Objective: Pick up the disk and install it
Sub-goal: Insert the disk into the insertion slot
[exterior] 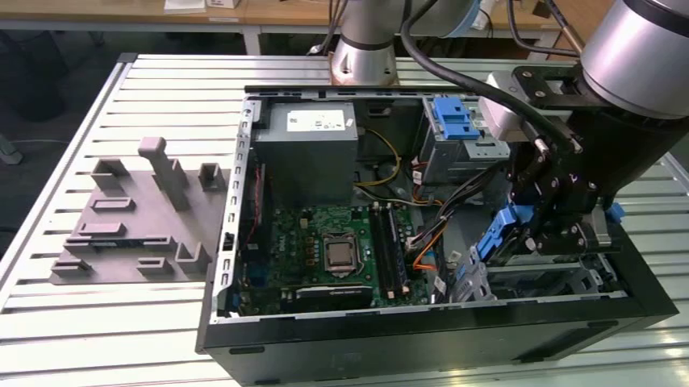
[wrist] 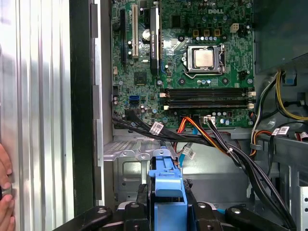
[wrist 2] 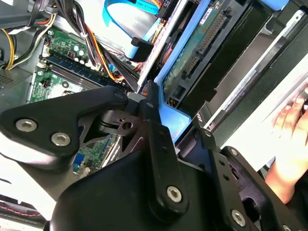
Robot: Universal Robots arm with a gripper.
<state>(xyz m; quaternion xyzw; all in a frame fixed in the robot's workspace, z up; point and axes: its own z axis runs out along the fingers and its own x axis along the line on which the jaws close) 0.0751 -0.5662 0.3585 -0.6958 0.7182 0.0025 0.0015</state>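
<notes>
My gripper (exterior: pixel 554 238) is shut on the disk (exterior: pixel 504 235), whose blue rails stick out on both sides of the black fingers. It hangs inside the open computer case (exterior: pixel 431 322) at the exterior view's right, just above the grey drive cage (exterior: pixel 538 280) in the case's near corner. In the first wrist view the disk's blue rail (wrist: pixel 166 185) sits clamped in my gripper (wrist: pixel 166 211), with the cage's metal plate (wrist: pixel 130 168) right beyond it. The second wrist view shows the disk's (wrist 2: pixel 192 57) circuit board and connector edge, tilted, past a black finger (wrist 2: pixel 156 130).
The motherboard (exterior: pixel 334 250) fills the case floor, with a grey power supply box (exterior: pixel 306 149) behind it. Cables (exterior: pixel 431 234) run close beside the disk. A second cage with a blue tab (exterior: pixel 453 121) stands at the back. A person's hand (wrist 2: pixel 288 144) rests by the case. A grey fixture (exterior: pixel 140 218) lies on the table.
</notes>
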